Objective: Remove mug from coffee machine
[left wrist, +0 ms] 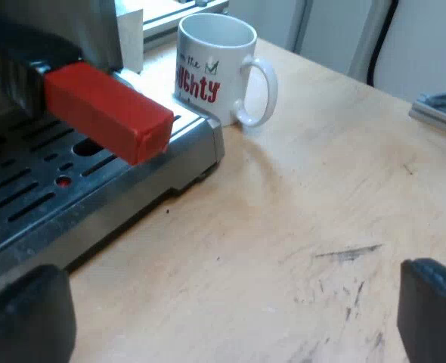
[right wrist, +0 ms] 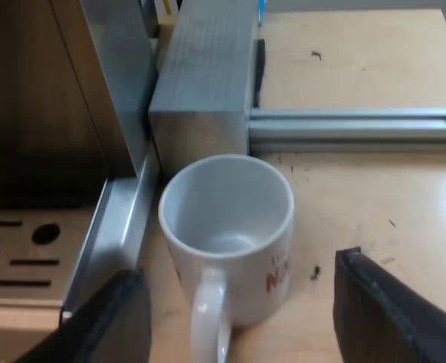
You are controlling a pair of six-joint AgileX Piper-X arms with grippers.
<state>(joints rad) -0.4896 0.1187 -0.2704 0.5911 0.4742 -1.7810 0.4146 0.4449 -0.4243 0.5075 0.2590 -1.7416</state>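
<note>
Clearing mug [right wrist: 227, 227] off coffee machine [left wrist: 132, 200]

It stands on the table [left wrist: 283, 242] just beside the tray [left wrist: 204, 140] corner. Right gripper [right wrist: 249, 314] straddles it, fingers spread, not touching; left gripper [left wrist: 230, 314] hangs spread near the red handle [left wrist: 106, 113]. I'd draw the right straight back, sparing the mug's ear.

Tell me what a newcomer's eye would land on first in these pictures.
The bright red end of the holder's handle comes first, jutting from the espresso machine above its slotted drip tray. Next is the white mug with red lettering, upright on the wooden table close beside the tray's corner. The right gripper hangs open over it, one black finger to each side of the mug's handle.
</note>
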